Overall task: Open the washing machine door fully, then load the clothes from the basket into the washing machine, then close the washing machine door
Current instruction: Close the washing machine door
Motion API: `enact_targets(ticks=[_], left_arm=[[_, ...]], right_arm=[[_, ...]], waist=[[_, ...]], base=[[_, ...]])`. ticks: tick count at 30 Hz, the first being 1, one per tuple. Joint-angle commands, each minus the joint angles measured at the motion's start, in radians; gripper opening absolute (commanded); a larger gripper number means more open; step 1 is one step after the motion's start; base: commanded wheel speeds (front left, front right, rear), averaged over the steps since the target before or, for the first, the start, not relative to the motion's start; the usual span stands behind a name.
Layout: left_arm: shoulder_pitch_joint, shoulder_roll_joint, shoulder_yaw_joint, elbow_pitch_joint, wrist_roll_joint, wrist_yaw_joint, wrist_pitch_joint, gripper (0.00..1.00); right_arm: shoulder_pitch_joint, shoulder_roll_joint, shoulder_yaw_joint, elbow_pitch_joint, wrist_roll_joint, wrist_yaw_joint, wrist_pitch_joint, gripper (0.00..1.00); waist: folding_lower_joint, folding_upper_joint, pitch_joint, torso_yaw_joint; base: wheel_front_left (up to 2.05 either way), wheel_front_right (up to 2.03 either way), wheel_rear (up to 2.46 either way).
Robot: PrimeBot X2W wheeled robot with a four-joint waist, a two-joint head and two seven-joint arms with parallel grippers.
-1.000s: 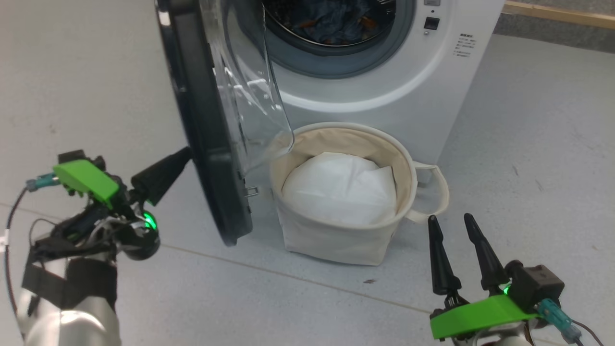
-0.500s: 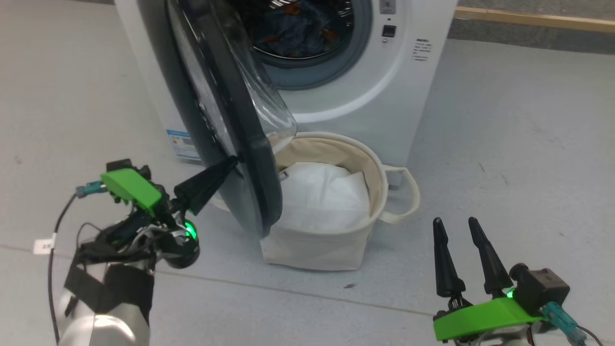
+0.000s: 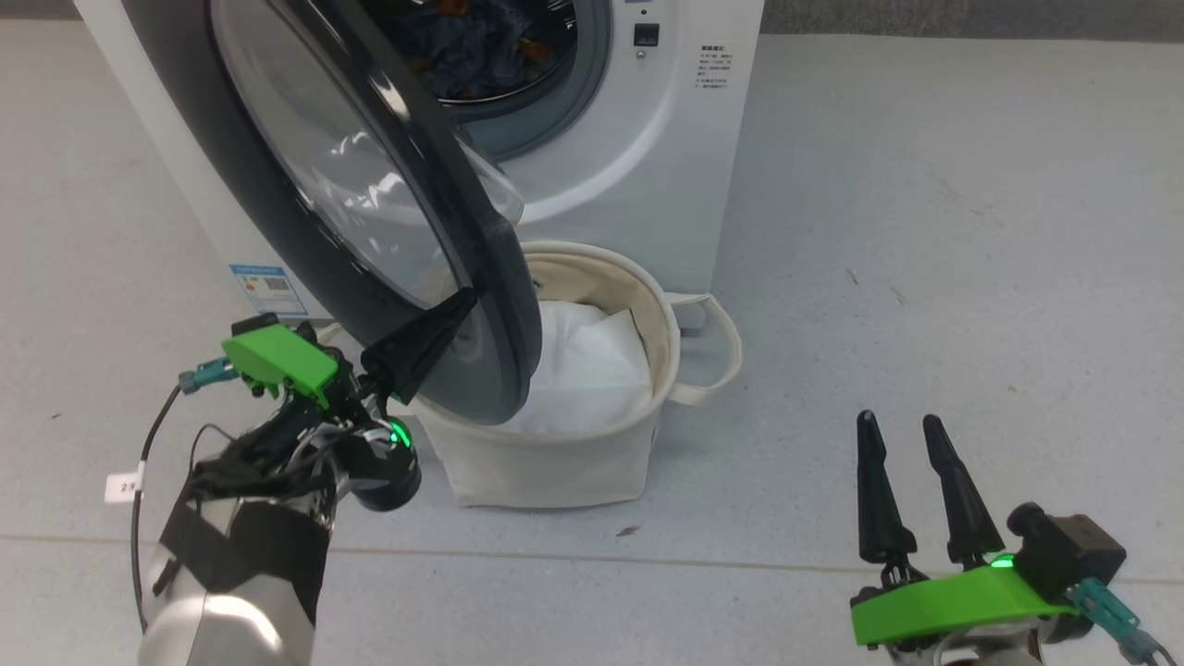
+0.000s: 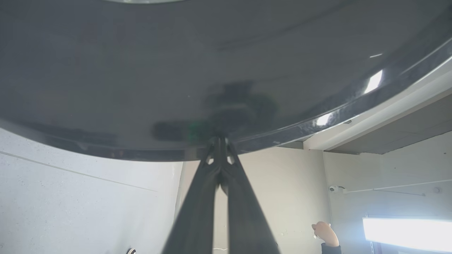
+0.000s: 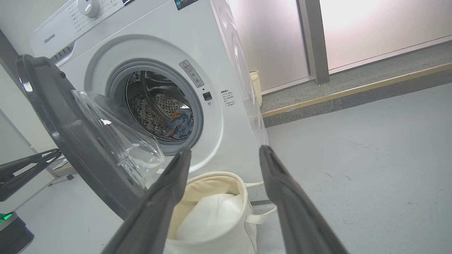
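Left tool (image 3: 465, 301), fingers together, touches its tips to the black rim of the washing machine door (image 3: 504, 370), which stands half open above the basket (image 3: 546, 462) on the floor (image 3: 925, 231). Right tool (image 3: 897, 421), fingers apart, holds nothing. The clothes (image 3: 481, 46) lie inside the washing machine (image 3: 647, 166).

the washing machine door (image 3: 370, 203) is swung further round toward the washing machine (image 3: 647, 166). a second ago it stands edge-on to the head camera, with its glass bowl on the drum side. now its outer face and wide black rim are turned toward that camera, and its lower edge hangs over the left part of the basket (image 3: 555, 462). the left gripper (image 3: 465, 300), fingers together, has come along with the door, its tip against the outer black rim near the bottom. the head camera itself has shifted, so the machine sits further left in that view.
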Motion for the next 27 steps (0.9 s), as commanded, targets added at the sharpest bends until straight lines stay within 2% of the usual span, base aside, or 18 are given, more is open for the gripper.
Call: enact_targets(ticks=[1,14,19,20,23,26,27], left_arm=[[-0.055,0.023,0.02,-0.027,-0.008,-0.006,-0.007,0.0],[-0.112,0.023,-0.039,-0.056,-0.059,-0.007,-0.097,0.0],[-0.102,0.023,-0.054,-0.083,-0.023,-0.007,-0.143,0.0],[-0.095,0.026,-0.058,-0.098,0.0,-0.007,-0.159,0.0],[-0.051,0.055,-0.091,-0.207,0.162,-0.007,-0.312,0.0],[0.008,0.105,-0.187,-0.28,0.397,-0.007,-0.524,0.0],[0.008,0.105,-0.187,-0.28,0.397,-0.007,-0.524,0.0]], right_arm=[[-0.016,0.002,0.018,-0.038,0.0,0.007,-0.005,1.0],[-0.055,0.002,0.023,-0.044,-0.015,0.007,-0.005,1.0],[-0.06,0.002,0.016,-0.046,-0.01,0.007,-0.005,1.0],[-0.06,0.002,0.014,-0.046,-0.008,0.007,-0.005,1.0],[-0.055,0.002,0.006,-0.047,-0.007,0.007,-0.005,1.0],[-0.048,0.002,0.0,-0.048,-0.007,0.007,-0.005,1.0],[-0.048,0.002,0.0,-0.048,-0.007,0.007,-0.005,1.0]], waist=[[0.0,0.0,0.006,-0.003],[0.0,0.0,0.066,-0.035],[0.0,0.0,0.068,-0.043],[0.0,0.0,0.067,-0.043],[0.0,0.0,0.051,-0.029],[0.0,0.0,0.032,-0.011],[0.0,0.0,0.032,-0.011]], base=[[0.0,0.0,0.0],[0.0,0.0,0.0],[0.0,0.0,0.0],[0.0,0.0,0.0],[0.0,0.0,0.0],[0.0,0.0,0.0],[0.0,0.0,0.0]])
